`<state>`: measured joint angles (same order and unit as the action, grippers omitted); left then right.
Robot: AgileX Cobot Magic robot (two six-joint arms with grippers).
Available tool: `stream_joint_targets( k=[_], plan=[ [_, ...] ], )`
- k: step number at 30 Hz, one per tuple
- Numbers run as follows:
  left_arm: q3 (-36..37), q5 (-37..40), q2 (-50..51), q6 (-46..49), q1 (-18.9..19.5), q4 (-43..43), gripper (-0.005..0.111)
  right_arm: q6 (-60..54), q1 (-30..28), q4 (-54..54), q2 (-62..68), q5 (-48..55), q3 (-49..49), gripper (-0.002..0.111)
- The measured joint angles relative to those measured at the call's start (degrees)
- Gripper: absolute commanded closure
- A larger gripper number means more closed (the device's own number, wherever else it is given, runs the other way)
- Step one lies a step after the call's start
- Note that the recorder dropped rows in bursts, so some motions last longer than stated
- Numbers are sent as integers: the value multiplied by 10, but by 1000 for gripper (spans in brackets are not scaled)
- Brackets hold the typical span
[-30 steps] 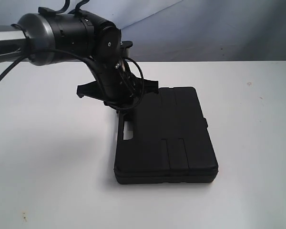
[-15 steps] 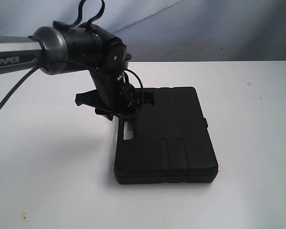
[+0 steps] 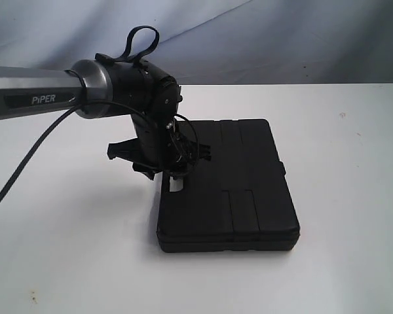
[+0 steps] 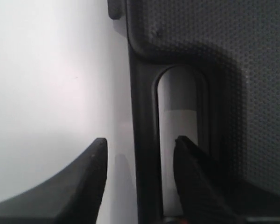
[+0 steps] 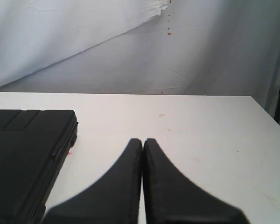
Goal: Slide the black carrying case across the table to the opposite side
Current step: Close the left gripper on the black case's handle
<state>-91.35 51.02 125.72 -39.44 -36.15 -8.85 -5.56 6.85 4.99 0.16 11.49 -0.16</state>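
Clearly marked "PiPER", the left arm (image 3: 33,98) holds jaws wide astride the case handle (image 4: 141,116); right jaws closed.

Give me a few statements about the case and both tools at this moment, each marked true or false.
1. The left tool stands open, with one finger on each side of the handle of the black case. True.
2. The right tool is clamped on the case. False: it is shut on nothing and sits apart from the case, above bare table.
3. The case lies flat on the table with its lid shut. True.
4. The handle is on the case's side toward the right arm. False: in the exterior view it is on the case's left edge, where the left tool is.
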Motion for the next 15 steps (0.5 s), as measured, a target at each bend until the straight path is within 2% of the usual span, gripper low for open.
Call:
stream_joint_targets(
  k=[15],
  plan=[
    [0, -4, 1, 0, 0, -1, 63, 0, 0, 0, 0, 0, 0, 108]
  ],
)
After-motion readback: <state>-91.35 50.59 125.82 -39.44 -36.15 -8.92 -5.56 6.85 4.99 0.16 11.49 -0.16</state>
